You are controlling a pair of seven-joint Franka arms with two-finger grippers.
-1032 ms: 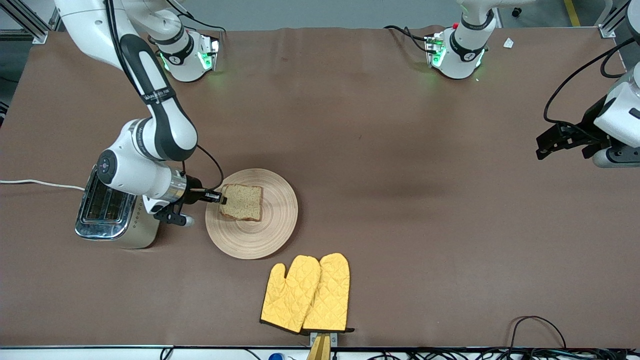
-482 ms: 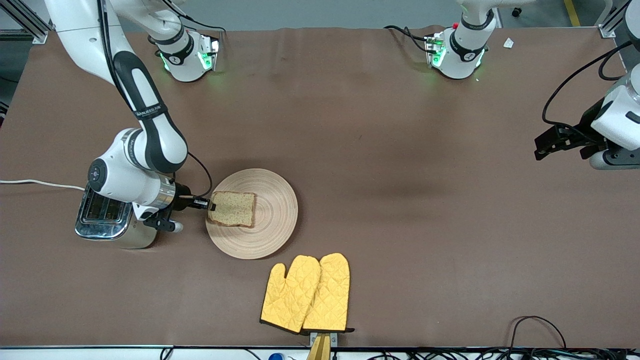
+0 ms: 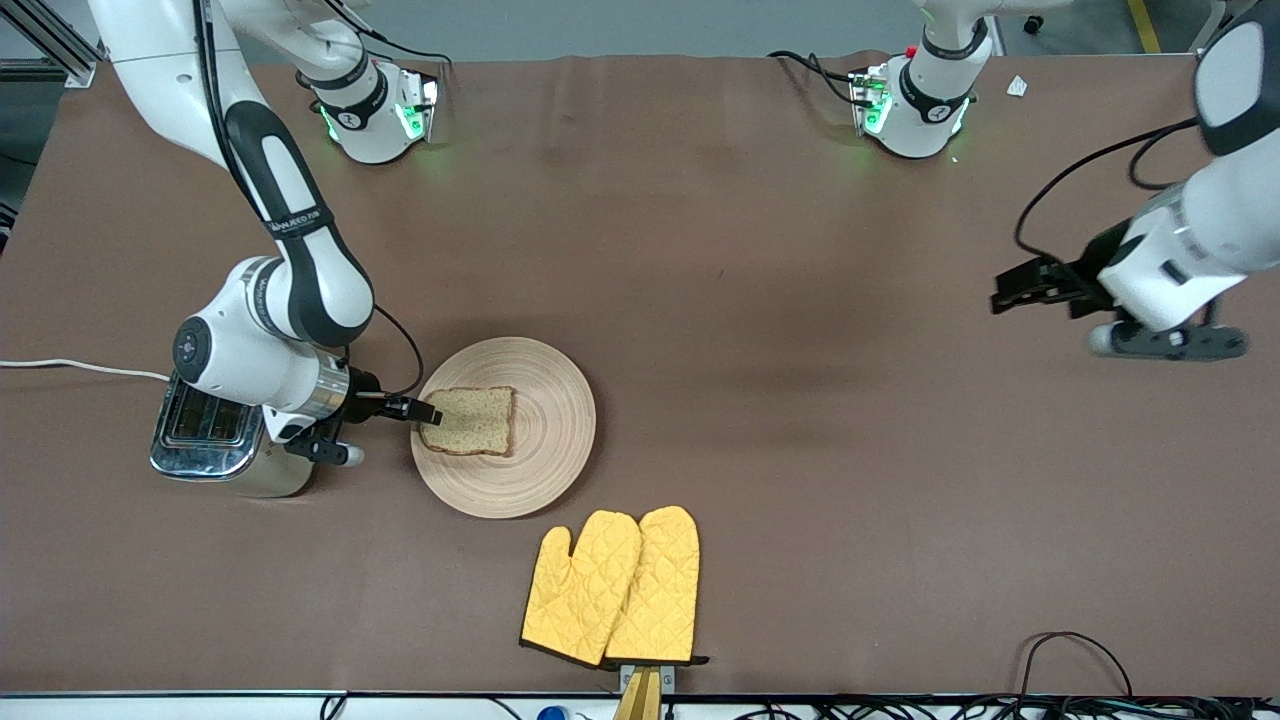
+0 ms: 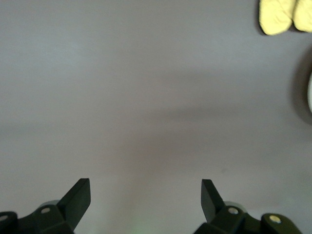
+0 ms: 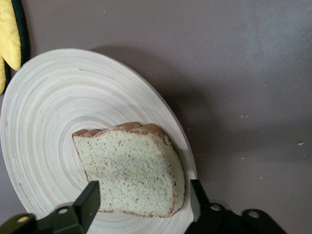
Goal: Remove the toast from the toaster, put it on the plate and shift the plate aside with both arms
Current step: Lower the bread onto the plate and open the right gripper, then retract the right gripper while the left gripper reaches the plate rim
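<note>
The toast (image 3: 468, 421) lies flat on the plate (image 3: 545, 455), on the part of the plate toward the toaster (image 3: 215, 440), so the placing step looks just about finished. The right claw (image 3: 428, 410) sits at the plate's rim, right at the edge of the slice. In the right wrist view its two fingers (image 5: 87, 204) stand apart on either side of the toast (image 5: 130, 170) with a gap showing, so it is open and no longer grips the bread. The toaster stands on the tabletop (image 3: 800, 450) beside the plate, toward the right arm's end, partly hidden under that arm's wrist.

The left claw (image 3: 1012, 287) hangs over bare tabletop toward the left arm's end, well apart from the plate. The left wrist view shows its fingers (image 4: 78, 199) spread wide with nothing between them, only brown surface below and a bit of the yellow oven mitts (image 4: 285, 14) in a corner.

What remains, as I judge it, is moving the plate aside with both arms. That calls for the right claw to back off the slice without dragging it, then take the rim, while the left claw crosses the tabletop to the rim on its own side. The mitts (image 3: 612, 588) lie near the plate, nearer the front camera, so the shift should steer clear of them.
</note>
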